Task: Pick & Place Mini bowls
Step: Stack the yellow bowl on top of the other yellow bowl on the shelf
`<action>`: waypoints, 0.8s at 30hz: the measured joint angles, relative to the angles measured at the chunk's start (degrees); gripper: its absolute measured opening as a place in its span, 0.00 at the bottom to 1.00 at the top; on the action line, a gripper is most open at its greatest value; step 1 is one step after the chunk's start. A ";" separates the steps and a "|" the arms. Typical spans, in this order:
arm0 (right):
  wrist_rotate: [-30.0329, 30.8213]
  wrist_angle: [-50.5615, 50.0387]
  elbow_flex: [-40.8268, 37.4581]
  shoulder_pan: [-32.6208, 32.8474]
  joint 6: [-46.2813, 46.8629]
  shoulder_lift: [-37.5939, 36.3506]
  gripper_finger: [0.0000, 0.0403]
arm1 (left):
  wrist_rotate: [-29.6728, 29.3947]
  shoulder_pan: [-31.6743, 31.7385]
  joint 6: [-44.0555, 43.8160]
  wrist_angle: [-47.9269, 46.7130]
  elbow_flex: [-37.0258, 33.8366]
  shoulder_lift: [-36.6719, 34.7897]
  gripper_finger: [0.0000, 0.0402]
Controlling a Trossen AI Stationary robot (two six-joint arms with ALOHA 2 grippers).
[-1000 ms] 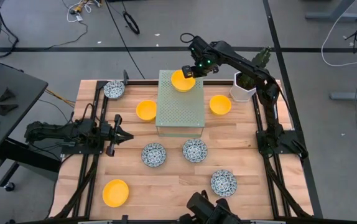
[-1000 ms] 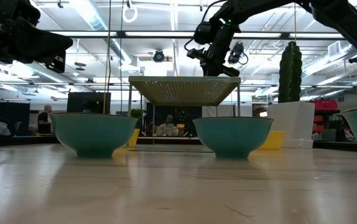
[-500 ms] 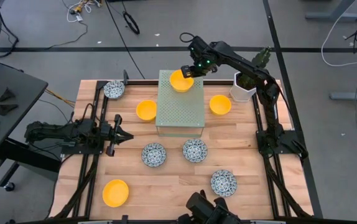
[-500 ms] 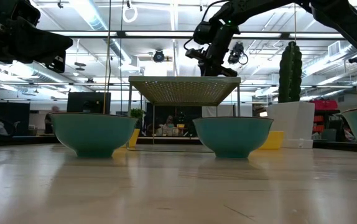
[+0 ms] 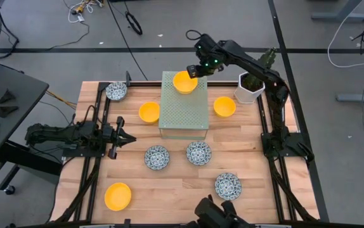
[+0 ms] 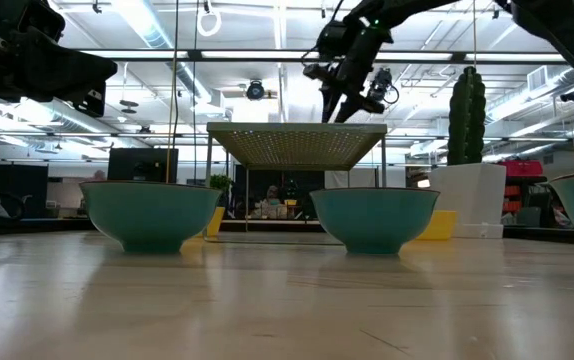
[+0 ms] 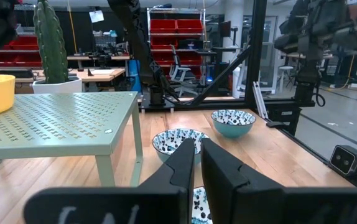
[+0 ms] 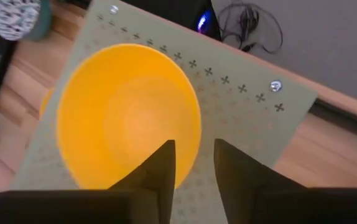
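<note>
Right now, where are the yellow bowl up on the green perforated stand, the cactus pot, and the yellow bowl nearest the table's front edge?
Yellow bowl on stand (image 5: 185, 82): high view, its inside.
Cactus pot (image 5: 248, 92): high view, white rim.
Front yellow bowl (image 5: 118, 196): high view, its centre.

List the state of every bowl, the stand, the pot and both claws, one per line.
Yellow bowl: upright on the green stand, released.
Three other yellow bowls: upright on the table.
Four patterned bowls: upright on the table.
Cactus pot: upright.
Right claw: open, above the bowl.
Left claw: shut, empty.
</note>
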 joint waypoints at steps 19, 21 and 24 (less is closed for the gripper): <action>0.11 -2.01 0.00 0.40 -9.81 -11.46 0.28 | -0.01 0.02 0.00 0.00 0.00 0.00 0.09; 0.15 -2.88 0.00 0.40 -10.97 -12.24 0.28 | 0.00 0.00 0.00 0.02 0.00 -0.02 0.09; 0.20 -3.94 0.00 0.40 -12.86 -13.55 0.28 | 0.00 0.02 0.00 0.02 0.00 0.00 0.09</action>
